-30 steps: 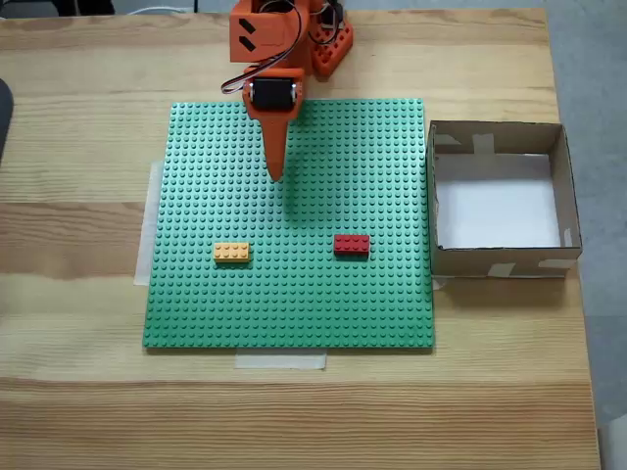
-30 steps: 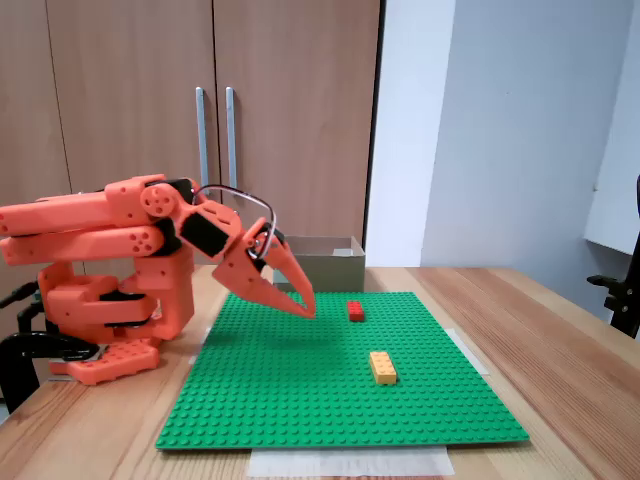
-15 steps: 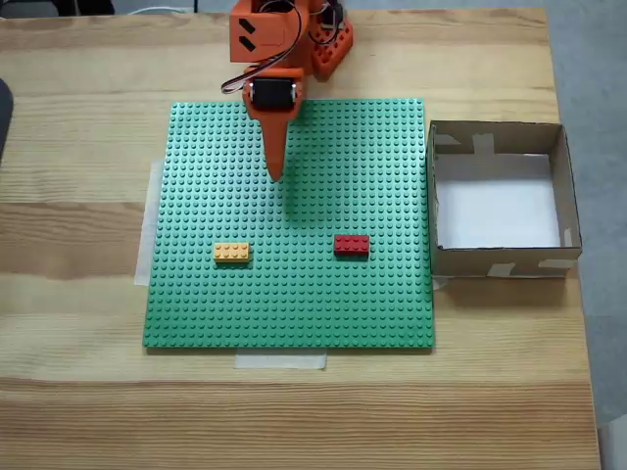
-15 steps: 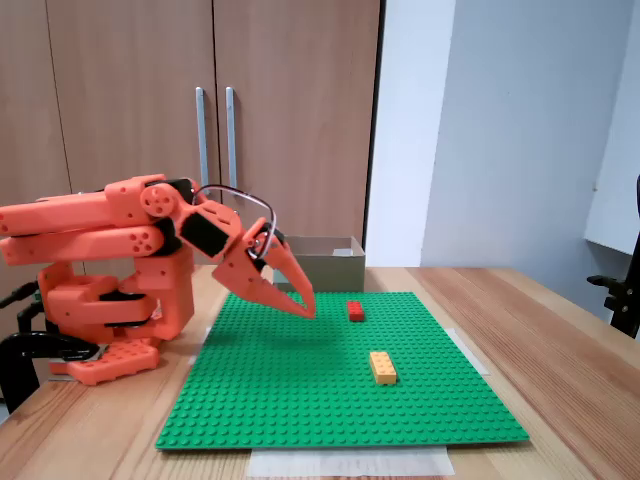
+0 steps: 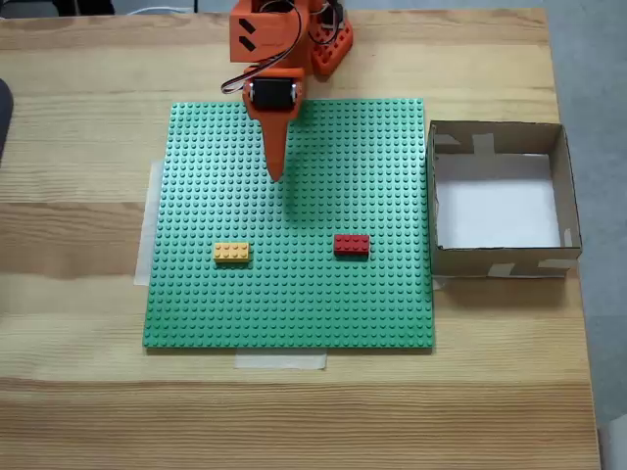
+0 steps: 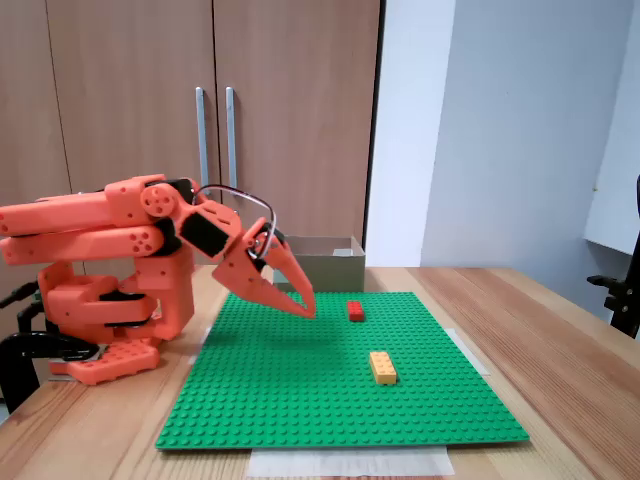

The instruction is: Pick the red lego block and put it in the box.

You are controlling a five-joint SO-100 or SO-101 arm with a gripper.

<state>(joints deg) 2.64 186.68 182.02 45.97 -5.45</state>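
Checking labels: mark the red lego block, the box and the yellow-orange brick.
red lego block (image 5: 352, 244): a fixed view from above, studded top.
box (image 5: 498, 261): same view, near cardboard wall.
yellow-orange brick (image 6: 382, 367): a fixed view from the side, top face.

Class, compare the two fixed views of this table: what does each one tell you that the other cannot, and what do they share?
A fixed view looks down into the box, so its white floor and taped walls can be seen. Another fixed view, from the side, gives the cupboard doors behind and shows that the claw hangs just above the green baseplate, not touching it. Both fixed views show the claw, the box, the red lego block and the yellow-orange brick, which lie apart on the baseplate.
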